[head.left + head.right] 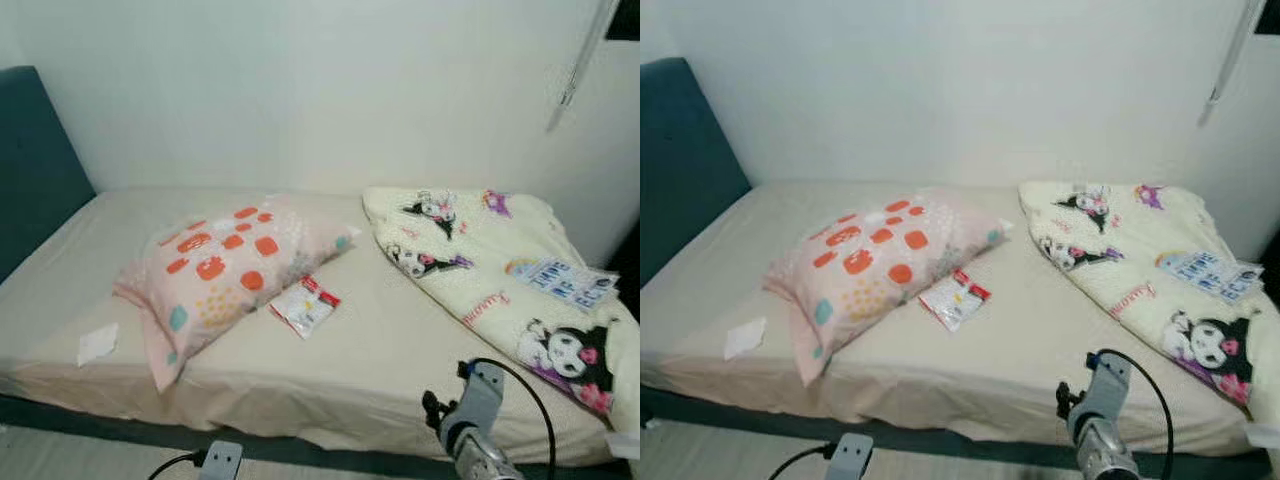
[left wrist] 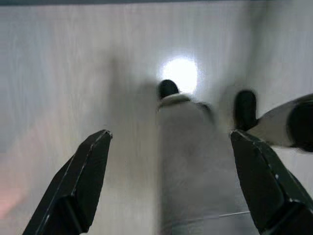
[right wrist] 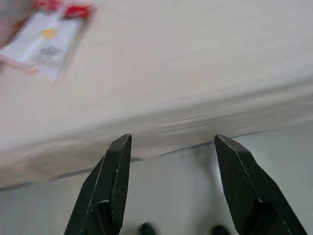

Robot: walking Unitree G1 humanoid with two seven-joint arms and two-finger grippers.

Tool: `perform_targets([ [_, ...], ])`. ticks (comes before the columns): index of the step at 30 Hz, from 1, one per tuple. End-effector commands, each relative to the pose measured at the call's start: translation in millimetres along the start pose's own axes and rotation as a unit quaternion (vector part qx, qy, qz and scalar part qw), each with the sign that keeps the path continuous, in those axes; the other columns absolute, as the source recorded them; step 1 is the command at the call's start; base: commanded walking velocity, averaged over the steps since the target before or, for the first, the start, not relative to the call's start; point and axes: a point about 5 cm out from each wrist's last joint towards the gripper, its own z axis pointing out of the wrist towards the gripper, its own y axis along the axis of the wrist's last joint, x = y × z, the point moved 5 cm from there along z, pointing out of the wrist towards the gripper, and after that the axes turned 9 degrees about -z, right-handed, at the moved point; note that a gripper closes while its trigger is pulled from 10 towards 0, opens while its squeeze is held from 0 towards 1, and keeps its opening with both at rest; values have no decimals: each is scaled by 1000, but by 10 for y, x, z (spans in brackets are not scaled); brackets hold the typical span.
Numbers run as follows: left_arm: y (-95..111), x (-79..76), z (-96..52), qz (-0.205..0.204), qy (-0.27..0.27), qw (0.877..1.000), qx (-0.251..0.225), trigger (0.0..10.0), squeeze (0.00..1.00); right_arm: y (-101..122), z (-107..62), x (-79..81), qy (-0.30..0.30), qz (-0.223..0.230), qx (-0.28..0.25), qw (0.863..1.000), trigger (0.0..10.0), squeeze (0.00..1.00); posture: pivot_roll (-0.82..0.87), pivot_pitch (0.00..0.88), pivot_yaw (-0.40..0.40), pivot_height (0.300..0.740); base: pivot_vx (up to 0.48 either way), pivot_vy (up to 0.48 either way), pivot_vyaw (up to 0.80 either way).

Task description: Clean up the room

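Two grippers sit low at the near side of the bed (image 1: 300, 385). The right gripper (image 3: 171, 188) hangs just off the bed's near edge, toward its right end; in the right wrist view its fingers (image 3: 110, 183) stand apart with nothing between them, above the floor (image 3: 186, 196) beside the mattress edge. The right arm (image 1: 472, 420) with a black cable rises in front of the near edge. The left gripper (image 2: 171, 186) points down at the pale floor (image 2: 58, 73); its fingers (image 2: 80, 183) are also spread wide and empty, and the robot's legs and a bright glare show below them, blurred. A small part of the left arm (image 1: 220, 460) shows near the middle of the bed's near edge.

On the bed, a white slip of paper (image 1: 97, 342) lies near the near left corner. A pink pillow (image 1: 220, 270) with orange and teal spots lies at an angle across the middle, its near corner reaching toward the near edge. A white packet (image 1: 305, 305) with red trim lies just beside the pillow's right side. A cream blanket (image 1: 500, 280) with cartoon prints covers the right end, from the far edge down to the near right corner. A dark teal headboard (image 1: 35, 160) stands at the left end, and a white wall (image 1: 320, 90) runs along the far edge.
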Motion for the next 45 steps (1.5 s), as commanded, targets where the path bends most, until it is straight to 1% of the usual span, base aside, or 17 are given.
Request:
perform_targets([
  [1, 30, -6, 3, 8, -1, 1000, -3, 10000, 0, -49, -22, -43, 8, -2, 4, 1000, 10000, 0, -43, 0, 13, 740, 292, 0, 425],
  [3, 31, -5, 3, 10, -2, 1000, -3, 10000, 0, -60, -23, -1, 24, -14, 6, 1000, 10000, 0, -44, 0, 16, 740, 291, 0, 781],
  [5, 29, -5, 2, 11, -2, 1000, -2, 10000, 0, -63, -24, -2, 24, -25, 7, 999, 10000, 0, -44, 0, 14, 740, 291, 0, 775],
  [10, 26, -6, 2, 13, -2, 1000, -2, 10000, 0, -64, -26, -12, 22, -27, 7, 999, 10000, 0, -46, 0, 15, 740, 292, 0, 750],
  [13, 15, -6, 1, 10, -1, 1000, -1, 10000, 0, -68, -27, -33, 15, -28, 8, 999, 10000, 0, -48, 0, 15, 740, 0, 0, 0],
  [17, -1, -5, 0, 10, 0, 1000, 1, 10000, 0, -43, -23, -66, 7, -19, 6, 1000, 10000, 0, -50, 0, 16, 740, 0, 0, 0],
  [20, -17, -4, -1, 12, 2, 1000, 2, 10000, 0, 67, -1, -54, 12, -7, -9, 1000, 10000, 0, -51, 0, 16, 740, 0, 0, 0],
  [24, -20, -5, -1, 13, 2, 1000, 3, 10000, 0, 146, 14, -23, 21, -2, -22, 1000, 10000, 0, -51, 0, 15, 740, 0, 0, 0],
  [28, -16, -7, 0, 9, 2, 1000, 2, 10000, 0, 255, 33, 32, 34, -10, -38, 999, 10000, 0, -50, 0, 10, 740, 0, 0, 0],
  [31, -22, -4, -1, 8, 3, 1000, 2, 10000, 0, 281, 33, 53, 43, -13, -45, 998, 10000, 0, -49, 0, 9, 740, 0, 0, 0],
  [45, -18, 6, -1, 6, 3, 1000, 3, 10000, 0, 306, 31, 14, 38, -8, -49, 998, 10000, 0, -46, 0, 14, 740, 0, 0, 758],
])
